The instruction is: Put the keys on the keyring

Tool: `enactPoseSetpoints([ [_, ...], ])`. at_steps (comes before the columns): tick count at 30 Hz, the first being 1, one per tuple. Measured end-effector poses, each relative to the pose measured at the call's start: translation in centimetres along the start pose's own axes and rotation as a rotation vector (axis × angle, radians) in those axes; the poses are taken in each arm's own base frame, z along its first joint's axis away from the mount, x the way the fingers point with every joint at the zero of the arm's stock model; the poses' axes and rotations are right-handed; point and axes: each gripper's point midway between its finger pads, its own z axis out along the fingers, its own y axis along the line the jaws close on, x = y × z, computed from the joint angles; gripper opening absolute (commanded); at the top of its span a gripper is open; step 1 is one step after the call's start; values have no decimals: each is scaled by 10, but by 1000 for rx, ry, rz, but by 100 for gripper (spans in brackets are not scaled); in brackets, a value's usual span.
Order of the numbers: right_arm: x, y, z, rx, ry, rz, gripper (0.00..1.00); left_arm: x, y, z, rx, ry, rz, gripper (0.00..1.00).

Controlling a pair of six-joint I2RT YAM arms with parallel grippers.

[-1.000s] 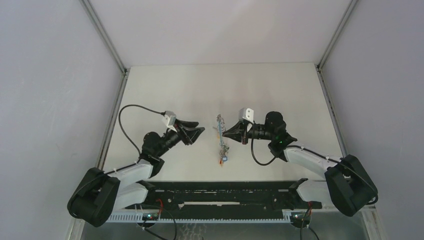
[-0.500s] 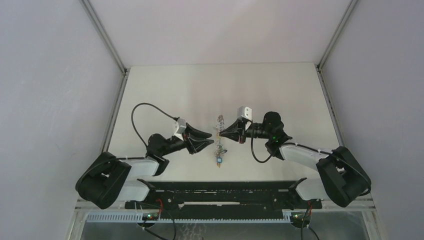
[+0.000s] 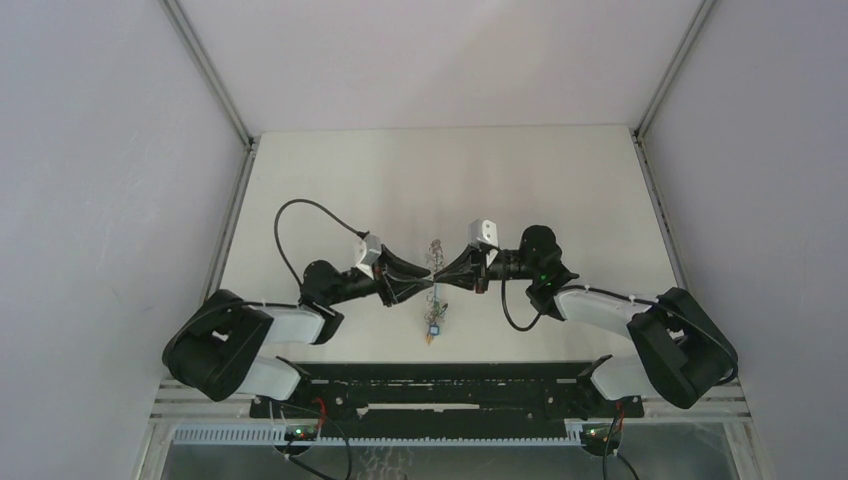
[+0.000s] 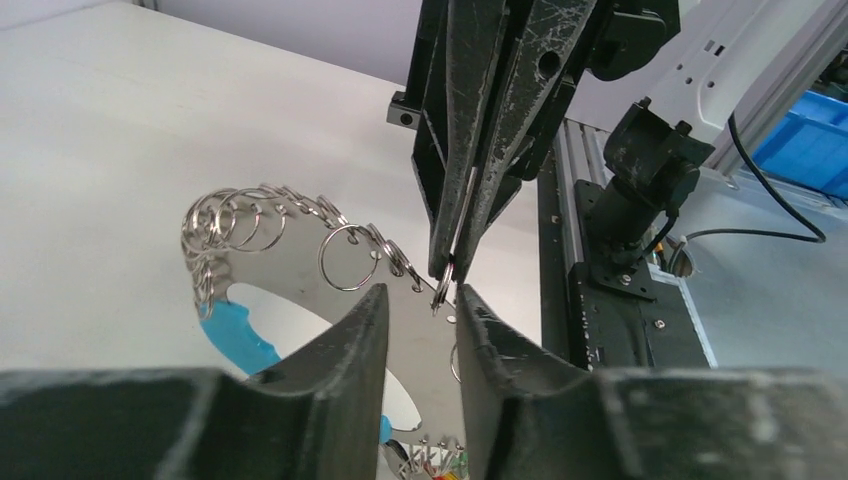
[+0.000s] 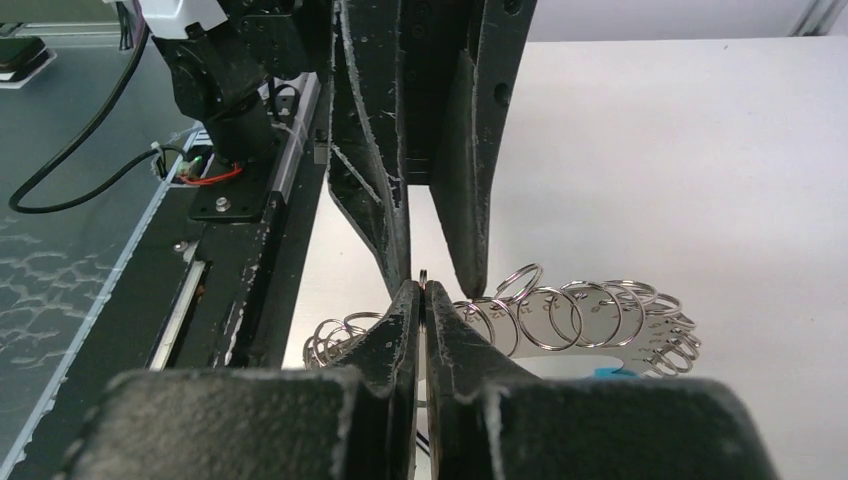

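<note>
At the near edge of the table, the two arms are being carried on a black rail, and both are being reached inward so that their tips are being brought together just beyond it. The left gripper is being held partly open: in its wrist view its fingers are being shown apart, with a clear gap between them, and nothing is being clamped by them. The right gripper is being pressed fully shut, and a small split ring is being pinched between its tips; this ring is being presented within the gap of the left fingers. By it the keyring is being held between the two grippers, running from near to far in the overhead view. Its flat metal plate is being edged by a row of split rings, and a bright blue band is being seen along its lower side. Small coloured pieces are being dangled at its near end, but they are too small for the keys to be told among them. Whether that end is touching the table cannot be told. Beyond the grippers the pale tabletop is being closed off by grey walls.
</note>
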Motion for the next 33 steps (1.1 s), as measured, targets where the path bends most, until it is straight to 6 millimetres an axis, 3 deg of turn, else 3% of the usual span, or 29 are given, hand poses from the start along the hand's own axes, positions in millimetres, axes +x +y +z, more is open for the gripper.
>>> enactPoseSetpoints([
  [9,-5,4,4,-43,-4,-10,0,4,-13,2,75,25,2,1],
  [17,-1,4,3,-50,39,-11,0,5,-14,0,59,46,-8,0],
  [20,1,4,1,-45,70,-22,10,4,-14,-3,18,74,8,0],
  [26,12,5,-6,-43,176,-40,24,8,-5,-18,-188,163,63,0],
  [33,23,8,-13,-67,245,-64,27,26,11,-31,-403,396,14,0],
])
